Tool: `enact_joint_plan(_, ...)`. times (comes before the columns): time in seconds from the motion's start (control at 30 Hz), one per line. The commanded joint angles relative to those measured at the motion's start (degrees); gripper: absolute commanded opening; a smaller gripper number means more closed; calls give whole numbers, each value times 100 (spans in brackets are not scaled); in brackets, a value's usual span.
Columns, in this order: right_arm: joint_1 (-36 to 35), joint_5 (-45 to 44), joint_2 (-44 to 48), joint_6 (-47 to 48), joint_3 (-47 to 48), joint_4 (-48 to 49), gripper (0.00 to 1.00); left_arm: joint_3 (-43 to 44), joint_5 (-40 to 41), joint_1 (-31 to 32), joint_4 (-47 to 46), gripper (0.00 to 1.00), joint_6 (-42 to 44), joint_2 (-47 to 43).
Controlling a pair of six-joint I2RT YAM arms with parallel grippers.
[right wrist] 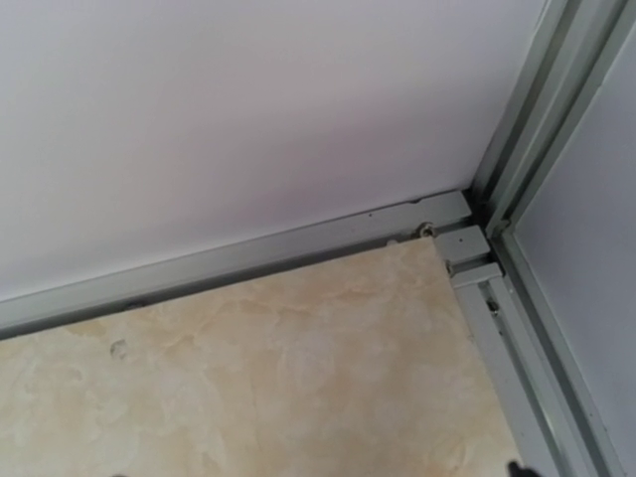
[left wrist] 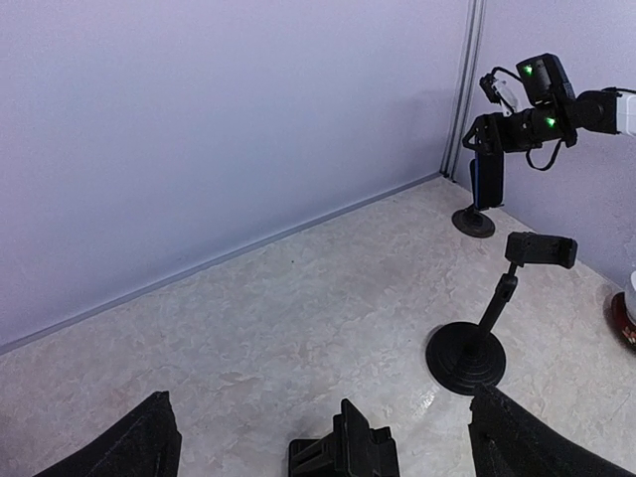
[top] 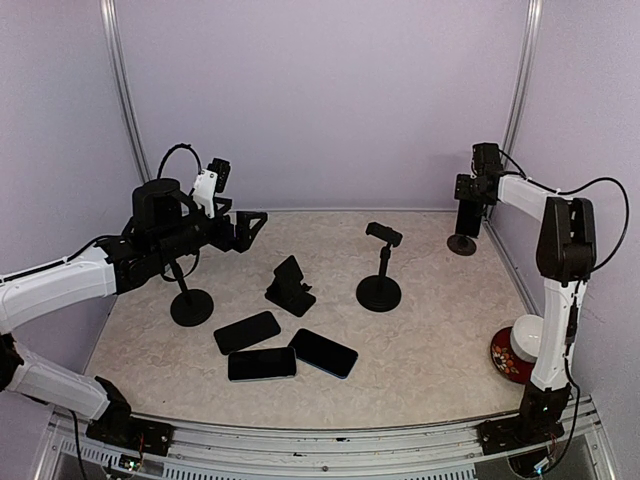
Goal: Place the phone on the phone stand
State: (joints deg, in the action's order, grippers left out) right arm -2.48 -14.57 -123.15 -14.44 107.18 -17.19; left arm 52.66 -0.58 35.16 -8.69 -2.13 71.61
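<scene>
A white cup (top: 522, 336) sits on the red dish (top: 500, 356); 3 phones (top: 262, 364) lie flat.

The top view looks down from above and behind the arm bases, taking in the whole worktop (top: 430, 350) up to the far wall. The left wrist view sits low near the worktop's left edge, facing its far right corner. Both views show the pole stand (top: 380, 268) and the right claw (top: 468, 208). The right wrist view looks closely down at that same corner.
</scene>
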Motion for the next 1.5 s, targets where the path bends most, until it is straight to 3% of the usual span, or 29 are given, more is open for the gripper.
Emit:
enact_joint_plan(0.0,62,-63,-152,-29,246,38,70,69,-47,-53,-190,99,-7,27)
enact_joint_plan(0.5,107,-55,-288,-57,504,-91,83,64,-36,-60,-194,99,4,28)
enact_joint_plan(0.8,124,4,-220,-66,498,-139,85,69,-39,-63,-195,99,-7,37)
enact_joint_plan(1.0,125,79,-65,66,566,-195,100,77,-56,-70,-195,99,-15,32)
enact_joint_plan(1.27,125,208,372,172,526,-278,100,77,-62,-68,-195,99,-24,-6)
enact_joint_plan(1.47,95,796,1121,157,-93,-163,100,77,-61,-69,-185,99,-32,-44)
